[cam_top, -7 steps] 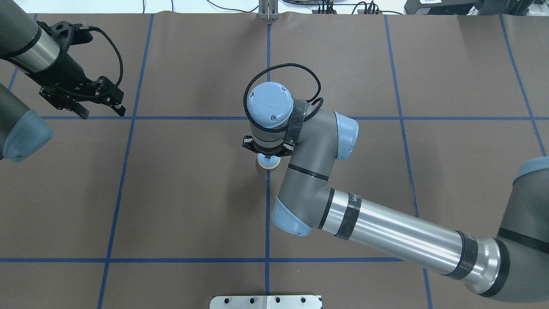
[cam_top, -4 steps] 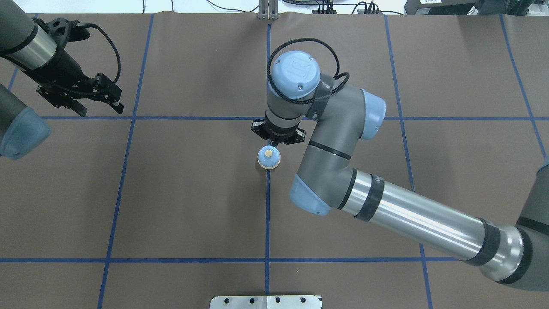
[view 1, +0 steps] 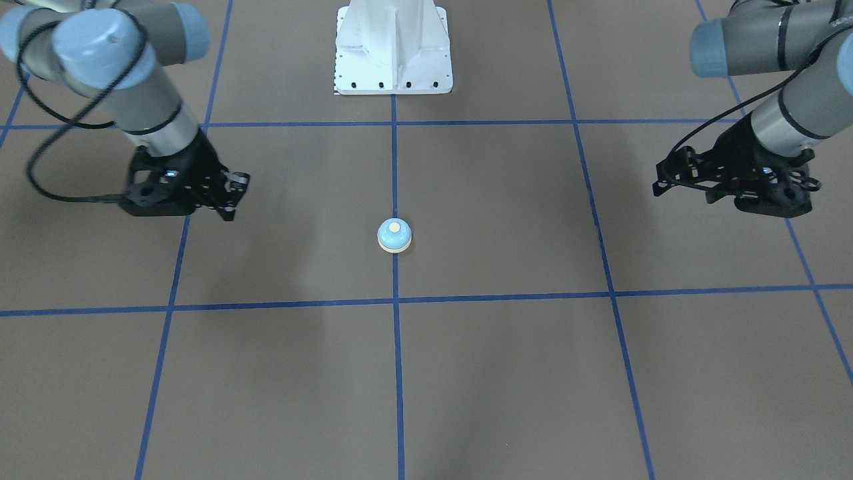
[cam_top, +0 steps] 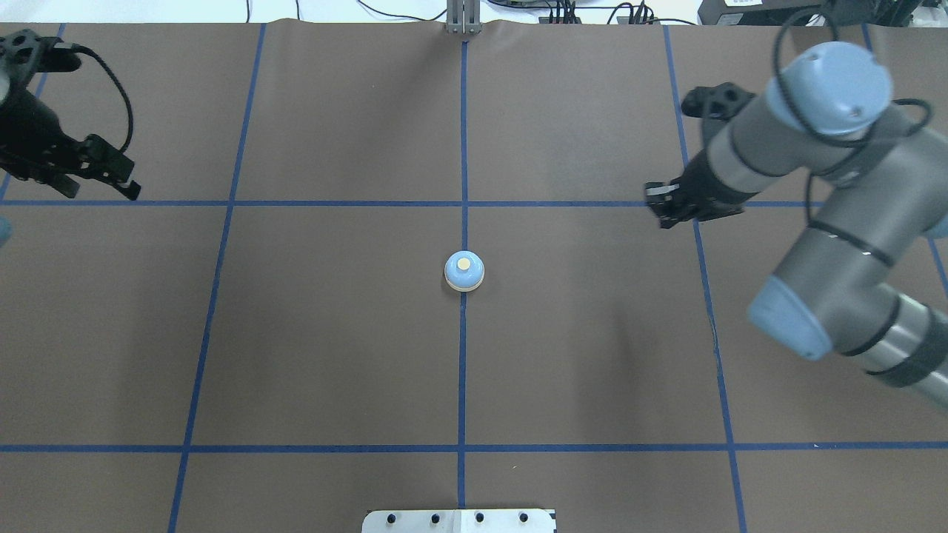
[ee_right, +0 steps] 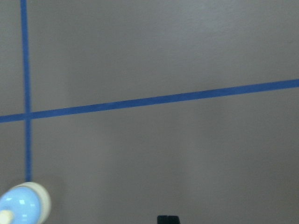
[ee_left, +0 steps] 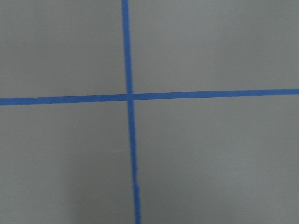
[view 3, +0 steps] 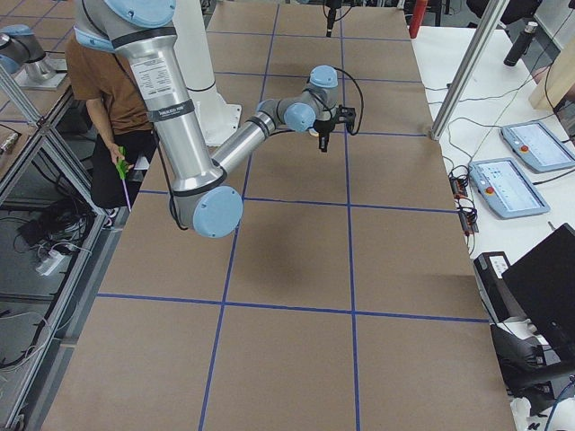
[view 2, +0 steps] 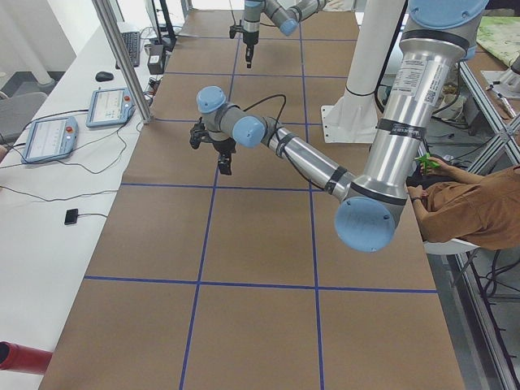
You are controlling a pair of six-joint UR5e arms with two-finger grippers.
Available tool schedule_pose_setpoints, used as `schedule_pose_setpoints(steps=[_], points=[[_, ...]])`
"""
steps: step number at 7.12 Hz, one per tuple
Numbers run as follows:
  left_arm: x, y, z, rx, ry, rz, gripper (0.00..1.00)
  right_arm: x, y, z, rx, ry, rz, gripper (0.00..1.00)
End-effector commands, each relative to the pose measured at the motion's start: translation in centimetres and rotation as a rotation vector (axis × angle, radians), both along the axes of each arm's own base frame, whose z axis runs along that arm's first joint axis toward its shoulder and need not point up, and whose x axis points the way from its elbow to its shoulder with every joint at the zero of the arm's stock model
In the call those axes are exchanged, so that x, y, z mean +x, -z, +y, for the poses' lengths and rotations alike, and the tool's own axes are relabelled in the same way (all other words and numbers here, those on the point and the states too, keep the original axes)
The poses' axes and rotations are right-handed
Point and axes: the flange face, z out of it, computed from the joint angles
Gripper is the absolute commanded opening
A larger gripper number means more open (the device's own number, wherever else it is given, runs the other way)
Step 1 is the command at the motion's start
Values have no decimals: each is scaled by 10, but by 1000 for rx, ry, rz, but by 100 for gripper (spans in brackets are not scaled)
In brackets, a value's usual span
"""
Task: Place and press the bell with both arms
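The small light-blue bell (cam_top: 464, 272) with a cream button stands alone on the centre blue line of the brown table; it also shows in the front view (view 1: 394, 235) and at the lower left corner of the right wrist view (ee_right: 21, 205). My right gripper (cam_top: 661, 206) hangs well to the bell's right, shut and empty; it also shows in the front view (view 1: 233, 197). My left gripper (cam_top: 104, 185) is far off at the table's left edge, also seen in the front view (view 1: 666, 180). It is open and holds nothing.
The brown table (cam_top: 333, 355) is marked into squares by blue tape lines. The white pedestal base (view 1: 393, 47) stands at the robot's side of the table. A seated person (view 2: 463, 203) is beside the table's edge behind the robot.
My right gripper has lifted off the bell and swung far to the right. My left gripper has drawn back to the left. The bell has stayed in place.
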Motion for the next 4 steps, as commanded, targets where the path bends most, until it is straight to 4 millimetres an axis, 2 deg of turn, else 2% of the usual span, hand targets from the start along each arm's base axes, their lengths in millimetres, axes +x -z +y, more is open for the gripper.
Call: schedule_pose_setpoints(steps=[1, 2, 3, 4], points=[[-78, -67, 13, 105, -42, -57, 99, 159, -111, -1, 85, 101, 57, 43], [-115, -95, 22, 142, -56, -72, 99, 224, -154, 7, 109, 131, 57, 50], [-143, -117, 35, 149, -51, -84, 99, 273, -200, 21, 104, 147, 32, 65], [-163, -134, 44, 164, -59, -91, 99, 307, -225, 37, 113, 143, 38, 73]])
